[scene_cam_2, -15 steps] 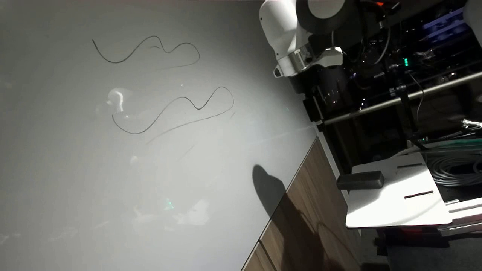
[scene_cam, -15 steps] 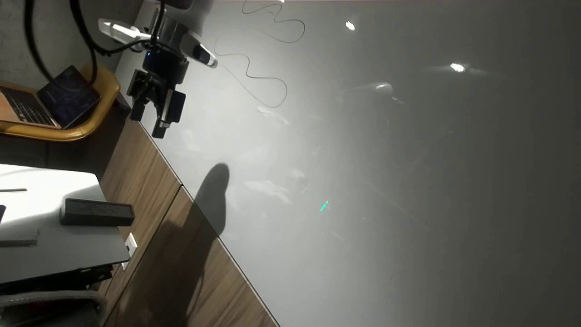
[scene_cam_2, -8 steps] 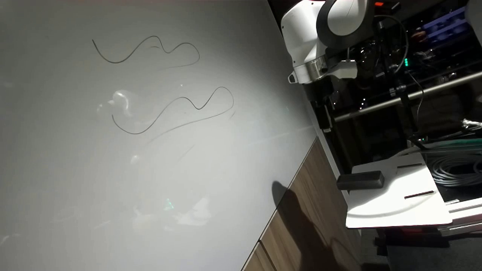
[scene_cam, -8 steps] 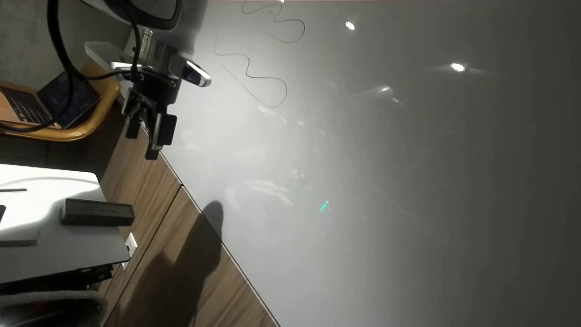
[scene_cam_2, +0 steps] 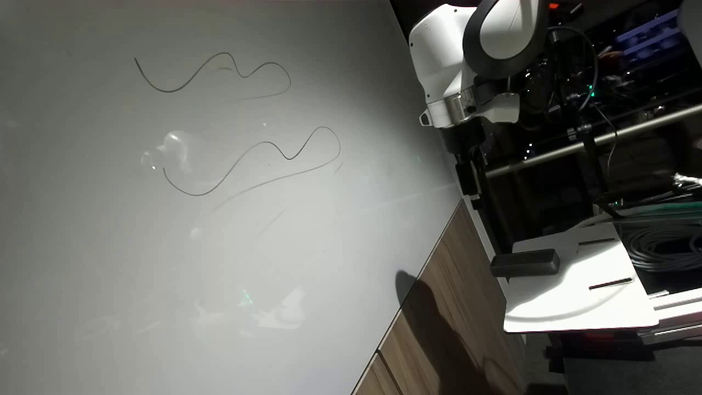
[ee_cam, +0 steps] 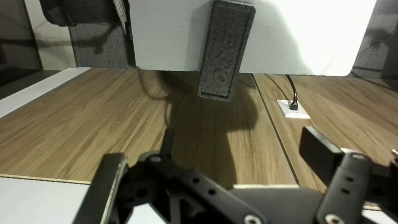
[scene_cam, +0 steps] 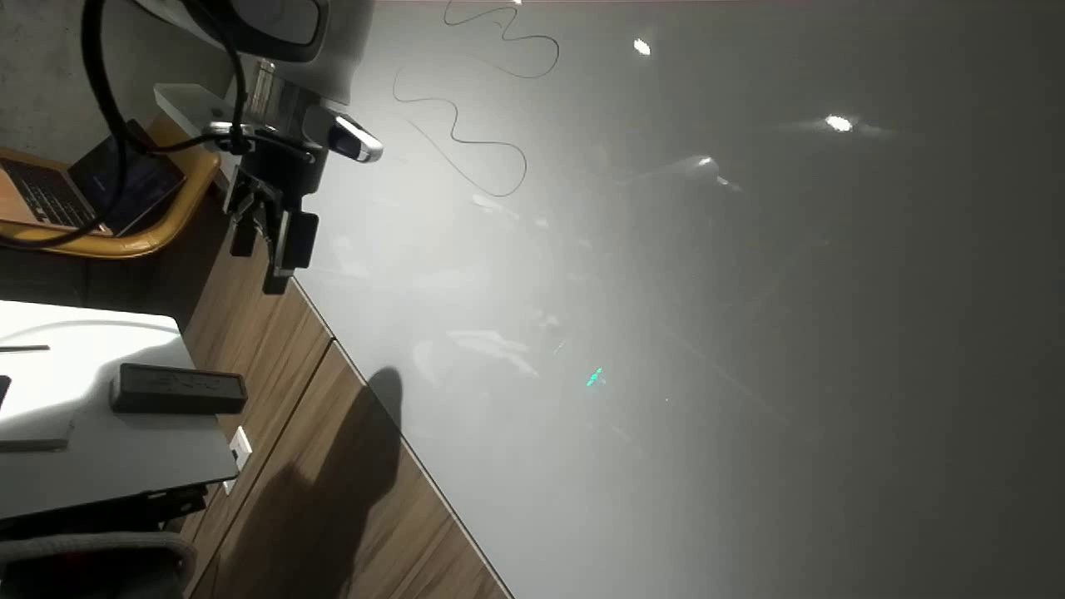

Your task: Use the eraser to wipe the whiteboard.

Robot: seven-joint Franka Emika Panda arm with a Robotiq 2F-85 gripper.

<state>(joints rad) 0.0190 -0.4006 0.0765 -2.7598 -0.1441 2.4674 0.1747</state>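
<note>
The gripper [scene_cam: 260, 266] is standing with both fingers [ee_cam: 317, 152] spread wide apart and is holding nothing. The eraser [ee_cam: 224, 49] is lying on the white tabletop [scene_cam_2: 581, 304], well apart from the fingers, with one end projecting beyond the tabletop's edge. The whiteboard [scene_cam: 749, 333] is bearing two squiggly dark marker lines [scene_cam_2: 289, 158], showing in both exterior views. A dark shadow [scene_cam: 333, 482] is falling across the adjoining wood panelling [ee_cam: 93, 102] and onto the whiteboard's border

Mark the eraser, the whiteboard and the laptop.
Eraser [ee_cam: 226, 51]: in the wrist view, on the middle of its broad face.
Whiteboard [scene_cam_2: 181, 263]: in an exterior view, on a bare patch of its surface.
Laptop [scene_cam: 55, 196]: in an exterior view, on its keyboard.
</note>
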